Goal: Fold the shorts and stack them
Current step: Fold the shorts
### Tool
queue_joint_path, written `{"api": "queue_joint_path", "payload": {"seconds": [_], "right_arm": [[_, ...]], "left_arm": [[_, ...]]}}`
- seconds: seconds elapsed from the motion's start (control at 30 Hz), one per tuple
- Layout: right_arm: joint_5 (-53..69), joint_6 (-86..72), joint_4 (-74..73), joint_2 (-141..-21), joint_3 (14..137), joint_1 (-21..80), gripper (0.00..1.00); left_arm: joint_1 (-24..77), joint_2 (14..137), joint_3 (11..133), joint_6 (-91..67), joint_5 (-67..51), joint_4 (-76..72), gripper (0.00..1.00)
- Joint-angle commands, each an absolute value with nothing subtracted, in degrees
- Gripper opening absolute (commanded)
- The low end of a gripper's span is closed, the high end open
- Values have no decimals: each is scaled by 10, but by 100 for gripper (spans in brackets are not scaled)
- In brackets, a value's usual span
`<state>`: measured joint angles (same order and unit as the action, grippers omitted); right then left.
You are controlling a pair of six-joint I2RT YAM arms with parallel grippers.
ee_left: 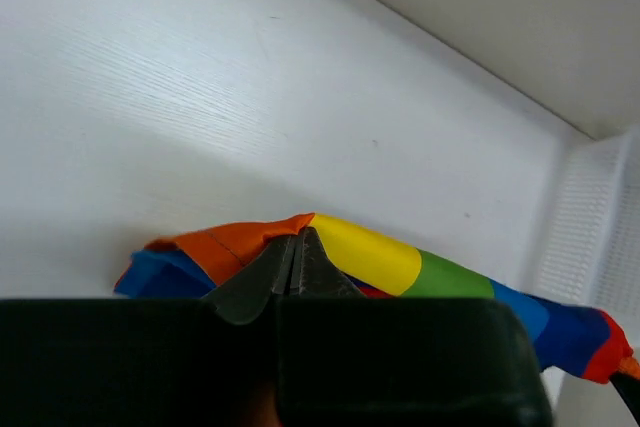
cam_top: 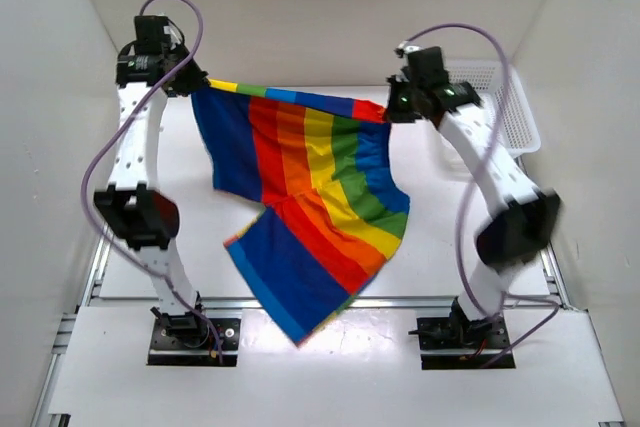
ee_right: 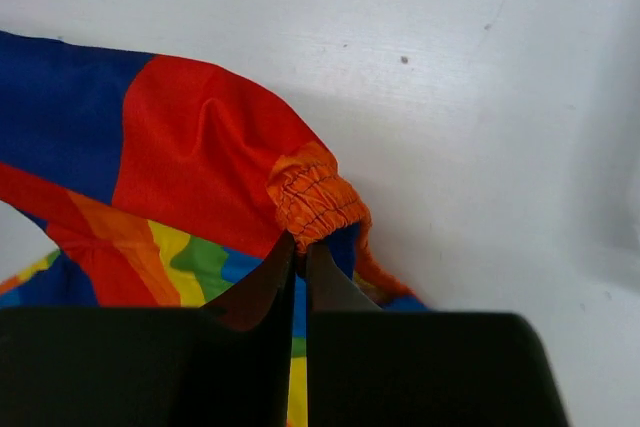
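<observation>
The rainbow-striped shorts (cam_top: pixel 310 197) hang in the air between my two grippers, their top edge stretched level and the legs drooping toward the table's near edge. My left gripper (cam_top: pixel 196 84) is shut on the shorts' left top corner; in the left wrist view the jaws (ee_left: pixel 297 237) pinch orange and yellow cloth (ee_left: pixel 370 257). My right gripper (cam_top: pixel 392 107) is shut on the right top corner; in the right wrist view the jaws (ee_right: pixel 300 244) clamp the gathered orange waistband (ee_right: pixel 315 197).
A white mesh basket (cam_top: pixel 505 107) stands at the back right, just behind my right arm; its wall also shows in the left wrist view (ee_left: pixel 590 237). The white table (cam_top: pixel 200 237) is boxed in by white walls on three sides.
</observation>
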<state>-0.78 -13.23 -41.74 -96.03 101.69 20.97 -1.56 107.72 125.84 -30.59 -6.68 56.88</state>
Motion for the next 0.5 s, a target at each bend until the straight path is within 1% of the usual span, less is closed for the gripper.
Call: {"api": "queue_joint_path", "payload": {"seconds": [0.0, 0.03, 0.13, 0.23, 0.33, 0.4, 0.47], "right_arm": [[0, -101, -397, -1068, 1107, 198, 0], [0, -117, -417, -1132, 1163, 198, 0], [5, -141, -436, -1223, 1250, 198, 0], [5, -149, -436, -1267, 1289, 198, 0], [10, -161, -436, -1273, 1303, 198, 0], [11, -161, -436, -1253, 1291, 193, 0], [41, -173, -436, -1235, 1261, 183, 0]], "left_arm": [[-35, 1101, 1331, -280, -13, 544, 10], [-35, 1113, 1341, -279, -13, 544, 10], [-35, 1158, 1384, -279, -8, 544, 10], [-41, 1171, 1390, -273, -18, 544, 10], [-41, 1135, 1338, -267, -24, 544, 10], [-25, 1086, 1278, -261, -24, 544, 10], [-11, 1045, 1233, -256, -18, 544, 10]]}}
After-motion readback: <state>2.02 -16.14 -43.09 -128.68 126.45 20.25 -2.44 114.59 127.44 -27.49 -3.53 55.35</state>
